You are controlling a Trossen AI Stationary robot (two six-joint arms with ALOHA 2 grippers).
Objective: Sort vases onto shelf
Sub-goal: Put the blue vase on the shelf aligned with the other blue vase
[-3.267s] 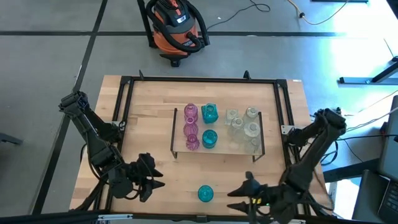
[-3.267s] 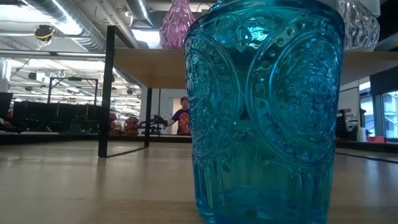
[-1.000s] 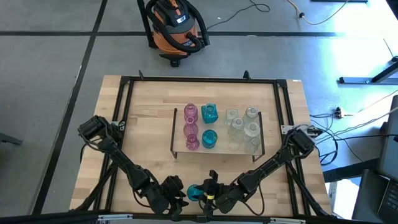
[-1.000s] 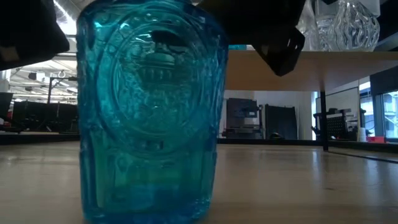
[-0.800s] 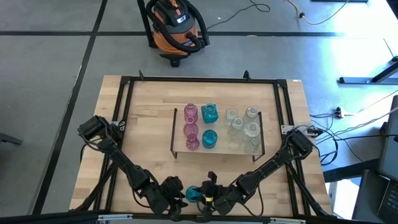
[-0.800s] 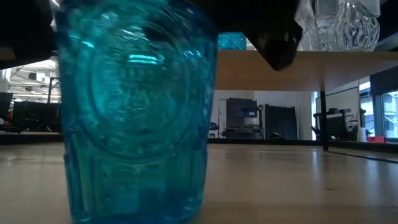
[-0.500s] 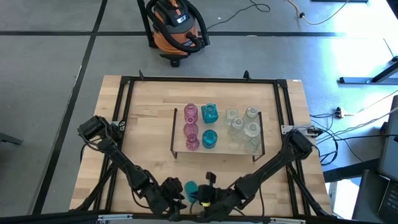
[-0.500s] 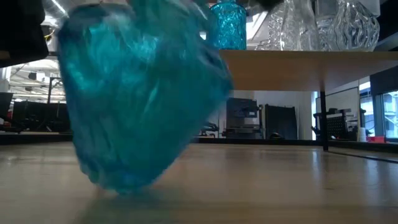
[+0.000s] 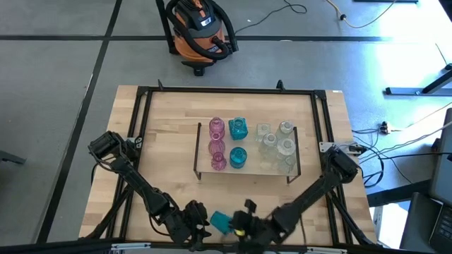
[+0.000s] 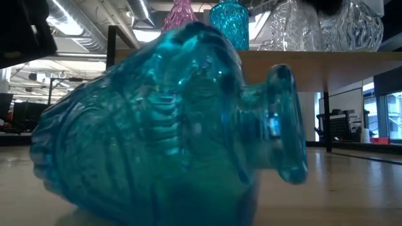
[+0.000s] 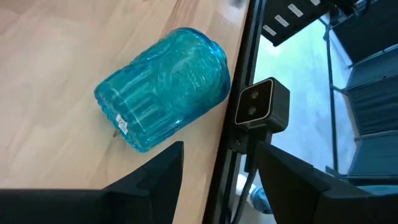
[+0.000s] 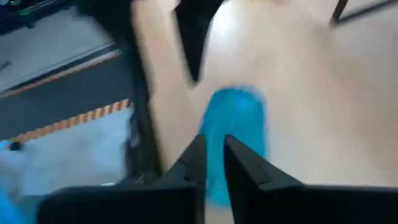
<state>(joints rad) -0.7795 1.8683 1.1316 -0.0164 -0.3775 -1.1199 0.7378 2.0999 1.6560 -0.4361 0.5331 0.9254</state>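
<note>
Most vases (image 9: pixel 238 144) already stand on the shelf (image 9: pixel 248 171), pink, blue and clear; one blue vase (image 9: pixel 219 222) lies tipped on the wooden table (image 9: pixel 169 134) near its front edge. The left gripper (image 9: pixel 200 223) waits open beside it; the right gripper (image 9: pixel 239 227) is closed, empty. An orange vacuum (image 9: pixel 200 27) sits on the grey floor beyond

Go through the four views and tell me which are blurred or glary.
High view: sharp, with pale glare on the floor at the upper right. Low view: the toppled teal vase fills the frame, soft at close range. Left wrist view: crisp on the vase. Right wrist view: heavily smeared by motion, the vase a blue blur.
</note>
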